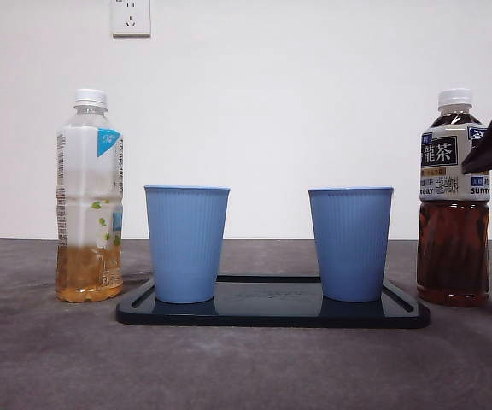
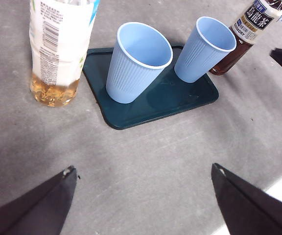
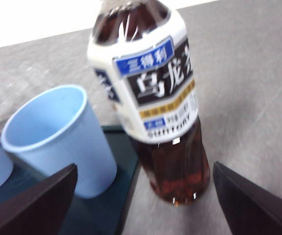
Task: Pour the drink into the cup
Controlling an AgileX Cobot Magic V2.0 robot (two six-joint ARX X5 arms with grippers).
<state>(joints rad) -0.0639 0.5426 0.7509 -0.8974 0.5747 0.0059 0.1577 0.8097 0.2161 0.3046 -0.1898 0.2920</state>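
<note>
Oolong tea bottle [image 3: 151, 107] stands upright on the table [image 1: 49, 359], long axis vertical, white cap up, just beside one short end of the dark tray [image 1: 272, 314] and off it. Nearly full of dark brown tea. My right wrist view cuts off its cap and blurs the label; my left wrist view cuts off its neck.

Nearest cup [image 3: 62, 139], blue and ribbed, stands on the tray next to the bottle, mouth up, its inside showing nothing. Second blue cup [image 1: 186, 243] stands at the tray's other end, apart from the first; only its edge shows in my right wrist view.

My right gripper [image 3: 143, 196]: jaws spread wide, still short of the tea bottle, not touching it. In front view it shows only as a dark tip by the bottle's shoulder.

Beyond the tray's far end, a green tea bottle [image 1: 90, 196] stands upright, capped, pale tea low in it.

My left gripper [image 2: 143, 196]: jaws wide, holding nothing, held back from the tray.
</note>
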